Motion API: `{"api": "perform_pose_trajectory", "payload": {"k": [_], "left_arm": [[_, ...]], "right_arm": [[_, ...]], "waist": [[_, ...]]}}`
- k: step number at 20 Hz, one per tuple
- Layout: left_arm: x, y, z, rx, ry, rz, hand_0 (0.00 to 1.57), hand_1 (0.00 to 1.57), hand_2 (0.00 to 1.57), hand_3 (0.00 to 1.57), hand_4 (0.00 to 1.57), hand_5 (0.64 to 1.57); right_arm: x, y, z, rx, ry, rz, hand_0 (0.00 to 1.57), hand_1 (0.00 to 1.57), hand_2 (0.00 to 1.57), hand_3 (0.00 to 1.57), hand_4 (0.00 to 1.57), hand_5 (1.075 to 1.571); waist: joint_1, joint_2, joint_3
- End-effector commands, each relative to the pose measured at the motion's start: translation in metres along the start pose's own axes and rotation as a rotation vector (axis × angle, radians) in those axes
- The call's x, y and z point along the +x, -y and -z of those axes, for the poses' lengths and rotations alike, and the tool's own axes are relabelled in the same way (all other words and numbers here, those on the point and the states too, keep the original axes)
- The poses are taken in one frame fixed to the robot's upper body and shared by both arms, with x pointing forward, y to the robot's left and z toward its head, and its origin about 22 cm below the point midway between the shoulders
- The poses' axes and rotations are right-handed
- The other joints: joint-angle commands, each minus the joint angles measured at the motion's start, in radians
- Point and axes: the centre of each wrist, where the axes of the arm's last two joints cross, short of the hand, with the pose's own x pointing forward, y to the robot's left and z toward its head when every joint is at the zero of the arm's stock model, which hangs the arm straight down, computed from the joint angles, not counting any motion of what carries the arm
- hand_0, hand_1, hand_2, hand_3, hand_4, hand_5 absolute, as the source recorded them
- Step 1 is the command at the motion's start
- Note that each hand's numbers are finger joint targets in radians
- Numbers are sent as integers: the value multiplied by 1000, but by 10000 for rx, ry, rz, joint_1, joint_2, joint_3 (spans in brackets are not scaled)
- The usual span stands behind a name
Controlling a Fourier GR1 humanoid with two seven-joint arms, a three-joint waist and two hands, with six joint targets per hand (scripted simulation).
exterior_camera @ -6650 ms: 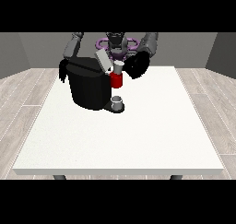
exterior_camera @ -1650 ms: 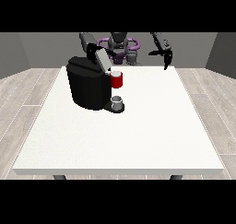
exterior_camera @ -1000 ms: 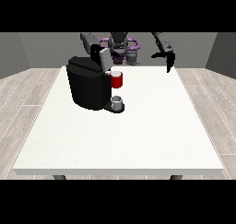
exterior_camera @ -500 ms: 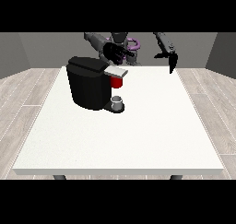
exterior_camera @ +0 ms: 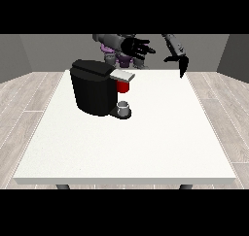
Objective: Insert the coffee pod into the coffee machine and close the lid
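The coffee machine (exterior_camera: 95,87) stood on the white table (exterior_camera: 126,143), toward the far left part of its top. Its body was black, and its lid (exterior_camera: 92,68) lay flat across the top in the lowered position. A grey head piece (exterior_camera: 122,75) projected toward the view's right, with a red part (exterior_camera: 123,86) just beneath it. Whether that red part was the coffee pod or part of the machine could not be determined from where I stood; no separate pod was seen on the table or in either hand. A small grey cup (exterior_camera: 124,106) sat on the machine's base, directly under the red part.

The hand at the view's left (exterior_camera: 136,47) hung above and behind the machine, clear of the lid, with its fingers spread straight toward the view's right and nothing in them. The hand at the view's right (exterior_camera: 180,62) was held well apart from the machine, over the table's far right edge, its fingers pointing downward and relaxed, also carrying nothing.

The robot's torso (exterior_camera: 119,53) was largely hidden behind the machine and the nearer arm, and its upper part was cut off. The table legs (exterior_camera: 62,186) showed only as stubs at the bottom.
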Motion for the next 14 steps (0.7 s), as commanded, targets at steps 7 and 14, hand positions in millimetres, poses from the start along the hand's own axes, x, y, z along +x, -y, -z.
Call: {"api": "perform_pose_trajectory", "payload": {"k": [7, 14], "left_arm": [[-24, 6, -22, 143, -464, -256, 0, 0, 0, 0, 302, 1571], [-32, 20, -28, -36, -498, -443, 0, 0, 0, 0, 168, 1571]], "right_arm": [[-9, -32, -29, 2115, 86, 398, 0, 0, 0, 0, 473, 1571], [-48, -58, -106, 3392, 713, 2044, 0, 0, 0, 0, 461, 1571]], "waist": [[-230, -617, -2], [15, -693, 7]]}}
